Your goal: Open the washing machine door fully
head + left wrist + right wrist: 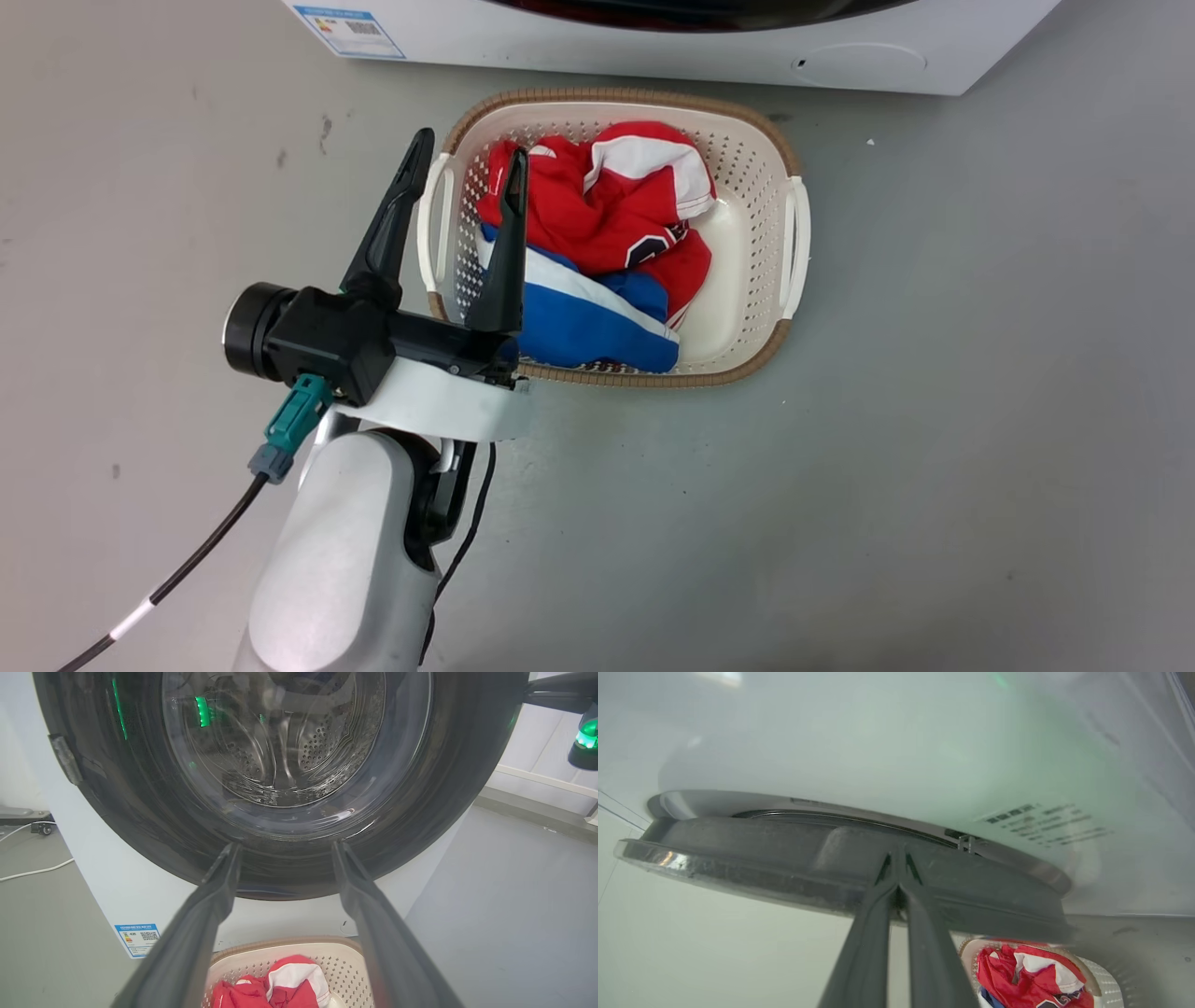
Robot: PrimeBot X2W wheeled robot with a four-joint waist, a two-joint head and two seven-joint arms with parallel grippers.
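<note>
The washing machine door (289, 765) was seen on the machine's front, behind the laundry basket (738, 159), shut or barely ajar. The right gripper (896, 858), fingers together, was set with its tips against the door's rim. The left gripper (470, 147) was held with fingers apart, empty. The first pull was judged to be in hand. Next, the rim would need to be drawn outward around the hinge.
</note>
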